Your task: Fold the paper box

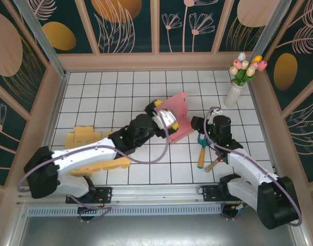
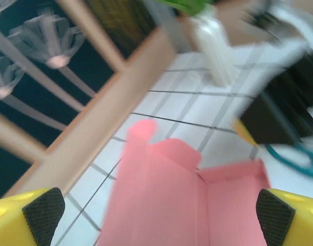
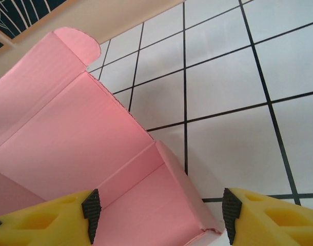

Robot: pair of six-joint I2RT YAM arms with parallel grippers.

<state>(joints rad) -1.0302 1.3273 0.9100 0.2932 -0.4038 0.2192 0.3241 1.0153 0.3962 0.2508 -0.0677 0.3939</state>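
The pink paper box (image 1: 181, 128) lies half-formed near the table's middle, with one tall panel and its rounded tabs standing up at the back. My left gripper (image 1: 163, 108) is at the box's left side. In the left wrist view this gripper (image 2: 159, 215) stands wide open, and the box's upright panel and corner fold (image 2: 177, 200) show between its fingers. My right gripper (image 1: 199, 124) is at the box's right edge. In the right wrist view it (image 3: 160, 215) is open and straddles the low side wall at the box's corner (image 3: 69, 138). The pads do not press on the wall.
A white vase (image 1: 232, 95) of tulips stands at the back right. A teal-headed utensil with an orange-yellow handle and a wooden-handled tool (image 1: 202, 157) lie just in front of the right gripper. Flat yellow cardboard (image 1: 84, 136) lies at the left, partly under the left arm.
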